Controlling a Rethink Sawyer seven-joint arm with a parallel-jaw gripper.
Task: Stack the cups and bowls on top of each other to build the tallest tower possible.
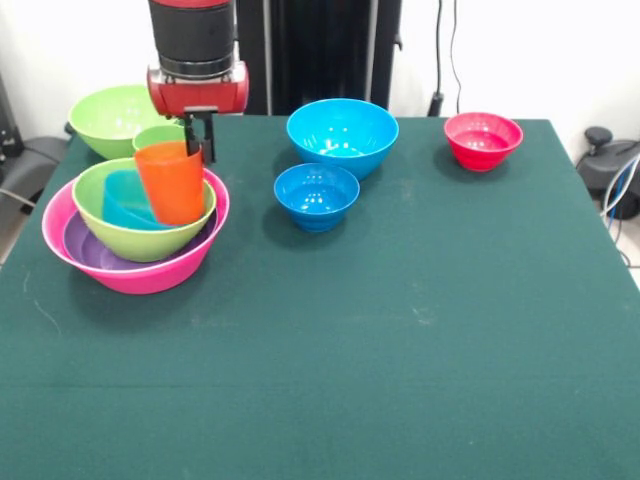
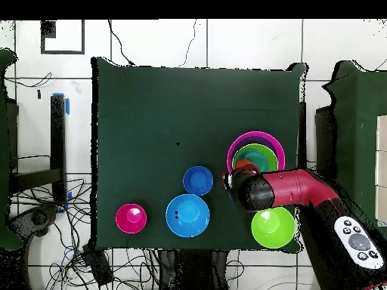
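While the gripper [image 1: 198, 139] pinches the orange cup's [image 1: 173, 181] rim over the tower [image 1: 135, 225] (three bowls nested), three bowls and more wait outside.

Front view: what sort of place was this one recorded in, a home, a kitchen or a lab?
Probably a robotics lab. A green-covered table with a red robot arm mounted at its edge, bare white walls, and loose cables on a tiled floor point that way.

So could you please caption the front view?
Gripper holding orange cup over nested bowls.
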